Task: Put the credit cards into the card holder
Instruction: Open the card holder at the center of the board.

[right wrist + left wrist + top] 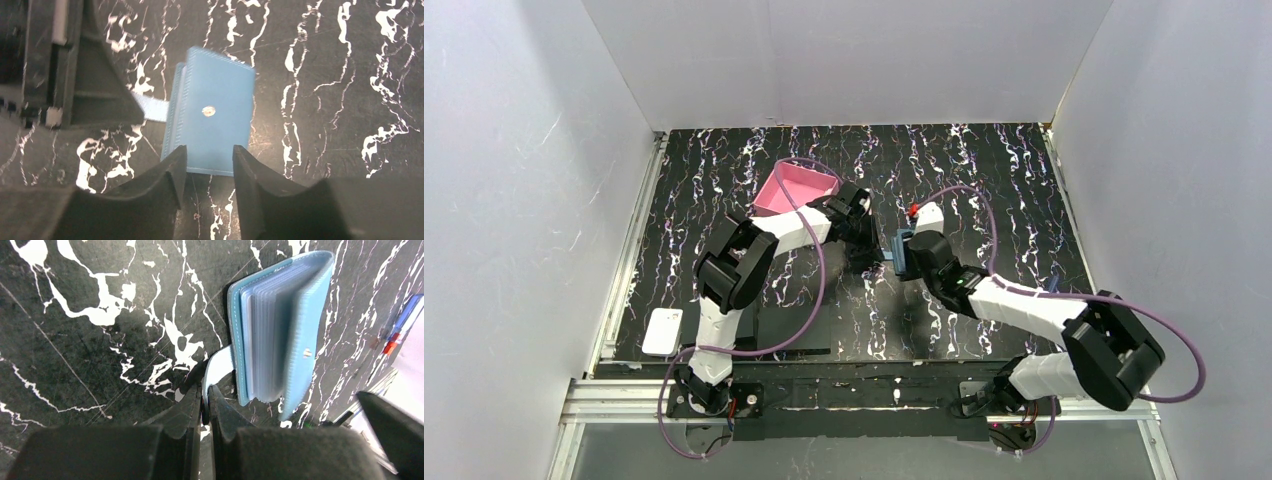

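Note:
A pink open-topped box sits at the back left of the mat, beside my left forearm. A white card [664, 330] lies at the near left edge. A blue hinged case [899, 250] with clear sleeves stands half open in mid-table between both grippers. My left gripper [206, 390] is shut on the case's pale strap [220, 367], with the case [280, 325] just beyond the fingertips. My right gripper [210, 155] is open, its jaws either side of the near edge of the case [210, 115]. No other cards show.
The black marbled mat [984, 170] covers the table, with white walls on three sides. A small red and white part [916, 211] shows just behind the right wrist. Purple cables loop over both arms.

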